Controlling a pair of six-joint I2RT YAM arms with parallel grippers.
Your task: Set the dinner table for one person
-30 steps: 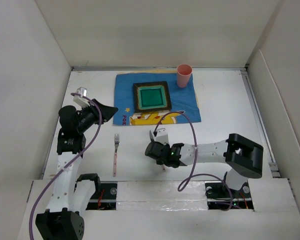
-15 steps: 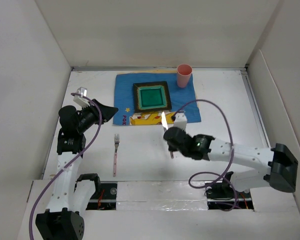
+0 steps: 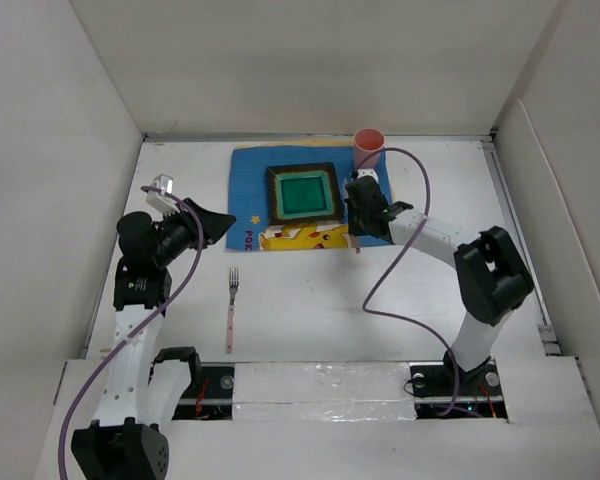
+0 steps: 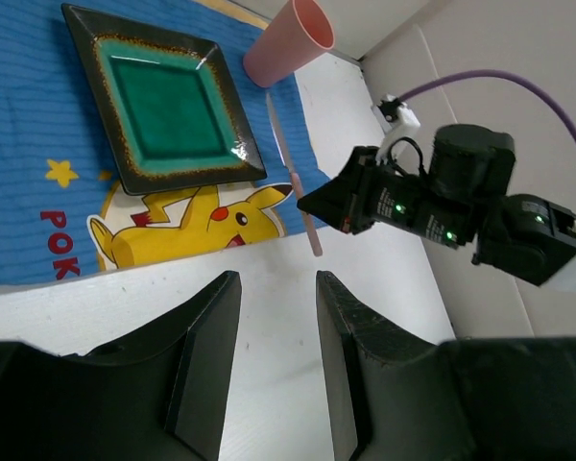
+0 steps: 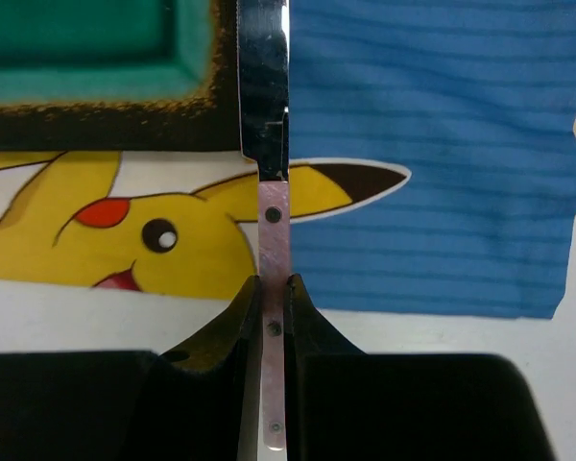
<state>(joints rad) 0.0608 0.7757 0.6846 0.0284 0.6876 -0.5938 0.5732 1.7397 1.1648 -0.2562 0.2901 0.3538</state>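
Over the blue mat point(image 3: 248, 175), just right of the plate point(image 3: 303, 193), we had the right gripper point(image 5: 272, 288) clamped on the knife point(image 5: 274, 216) handle; left gripper point(image 4: 276, 280) hung with jaws apart over the left side of the dinner table point(image 3: 430, 300), near the fork point(image 3: 230, 310)

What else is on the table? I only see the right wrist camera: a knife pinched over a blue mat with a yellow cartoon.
Observer: A pink cup stands at the mat's far right corner, just beyond the right gripper holding your knife.
Operator: Is there a fork?
Observer: Yes, a fork lies on the white table, off the mat, near its left front corner, tines pointing away from the arms.
Operator: What's the other arm doing?
Observer: The left gripper is open and empty, hovering by the mat's left edge.
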